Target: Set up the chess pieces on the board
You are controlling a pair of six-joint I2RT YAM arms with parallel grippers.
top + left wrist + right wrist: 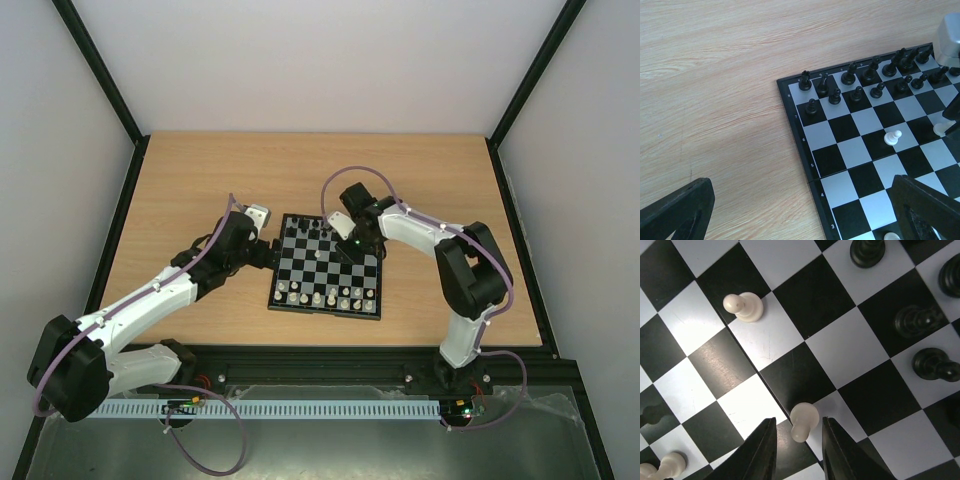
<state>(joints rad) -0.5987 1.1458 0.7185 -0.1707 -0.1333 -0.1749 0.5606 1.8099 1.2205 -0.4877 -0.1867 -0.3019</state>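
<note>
Light wooden tabletop (200,170), black rail (320,362) along its near edge, pale walls (320,60) behind and beside

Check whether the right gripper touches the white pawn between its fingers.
Cannot tell. Right wrist view: the right gripper straddles the white pawn, a gap showing at one finger, the other too close to judge.

Desk (200,170): light wood grain, running on well beyond left tool (272,250) and right tool (350,252).
Far wall (320,60): plain white, beyond both tools.
Side walls (45,200): pale grey, outward of each tool.
Frame posts (100,70): black, slanting at far corners.
Light: even, soft.
</note>
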